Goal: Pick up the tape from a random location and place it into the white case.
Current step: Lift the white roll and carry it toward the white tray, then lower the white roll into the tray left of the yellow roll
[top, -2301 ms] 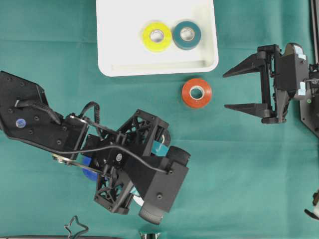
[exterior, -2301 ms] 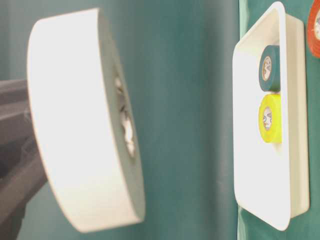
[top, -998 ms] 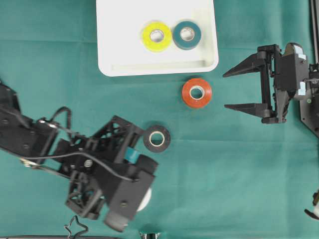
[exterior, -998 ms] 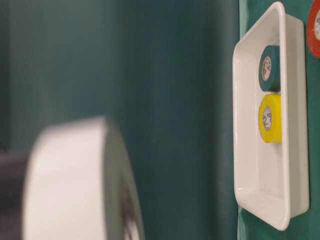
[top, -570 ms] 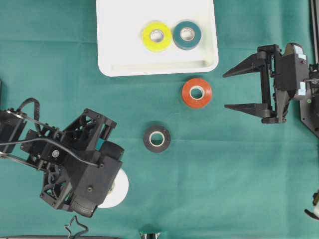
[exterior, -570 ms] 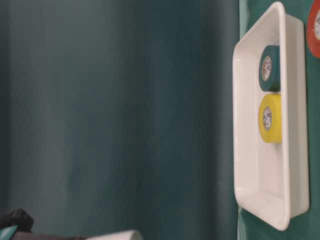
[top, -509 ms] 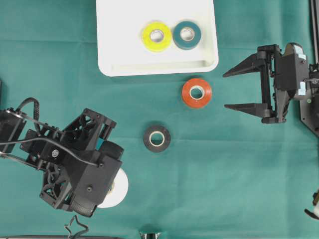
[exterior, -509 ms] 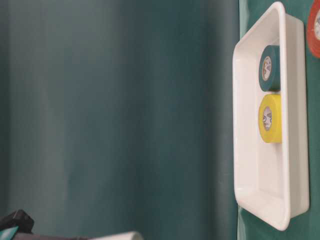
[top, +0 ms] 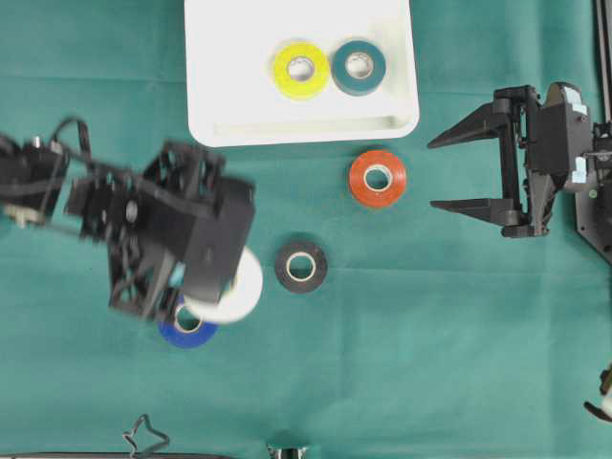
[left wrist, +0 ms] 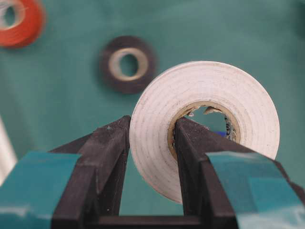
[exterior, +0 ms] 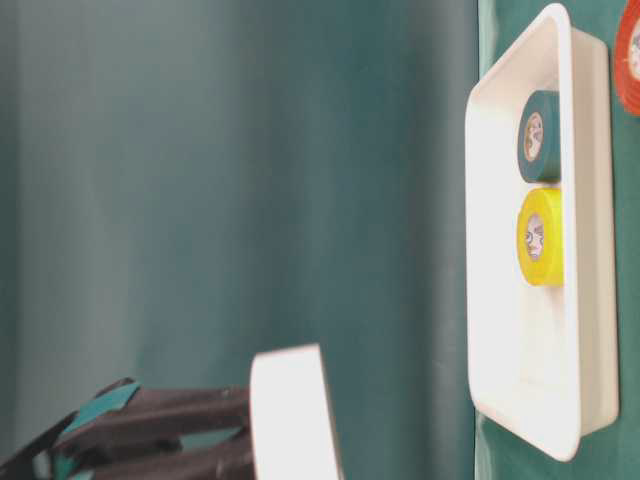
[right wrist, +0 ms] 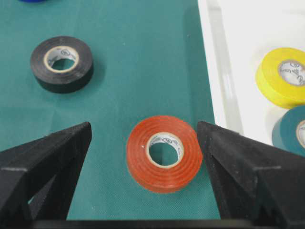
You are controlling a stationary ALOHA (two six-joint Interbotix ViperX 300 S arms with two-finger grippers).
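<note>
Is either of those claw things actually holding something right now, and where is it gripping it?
The left end effector holds the white tape roll by its wall, one finger in the core hole, one outside. The right end effector stands open, holding nothing.

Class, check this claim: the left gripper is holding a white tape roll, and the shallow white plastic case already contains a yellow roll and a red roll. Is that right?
Not quite. The left gripper does hold the white tape roll, but the shallow white plastic case contains a yellow roll and a dark teal roll, not a red one. The overhead view shows the red roll lying on the green cloth outside the case.
</note>
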